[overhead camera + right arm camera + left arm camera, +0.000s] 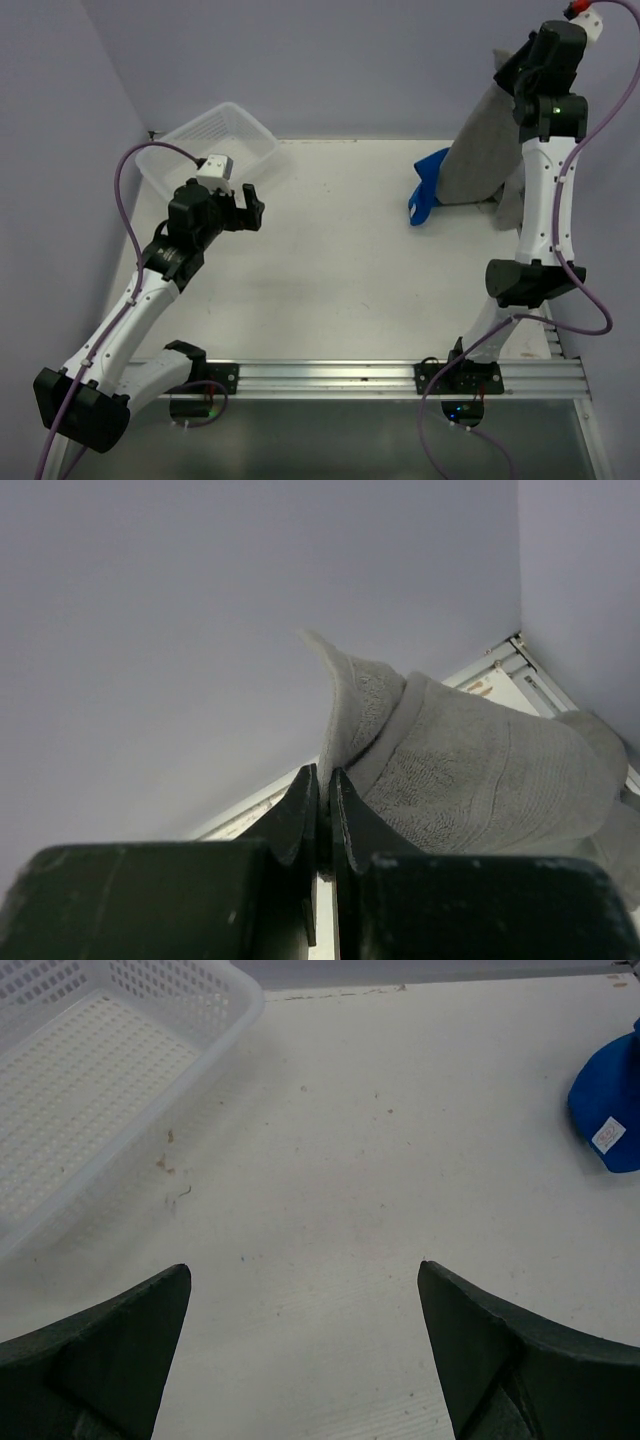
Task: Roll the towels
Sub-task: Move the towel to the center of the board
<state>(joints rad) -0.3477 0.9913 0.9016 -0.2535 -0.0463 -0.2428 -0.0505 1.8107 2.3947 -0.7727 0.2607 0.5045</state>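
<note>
The right gripper (506,62) is holding the grey towel (482,150) high over the far right corner of the table (330,290). Its two fingers are pressing almost together, with only a thin slit between them, and the right wrist view is showing a top edge of the cloth pinched in that slit. The towel is hanging from the grip in a long drape that is widening toward the bottom, and its lower end is reaching the table top beside the right arm. The blue towel (427,195) is lying bunched on the table just left of the grey one's lower end, either touching it or partly tucked under it — I cannot tell which. The left gripper (303,1272) is hovering over bare table on the left side, its fingers spread wide with nothing between them. The white plastic basket (215,135) is sitting at the far left corner — just beyond the left gripper, and at an angle to the table's edges.
</note>
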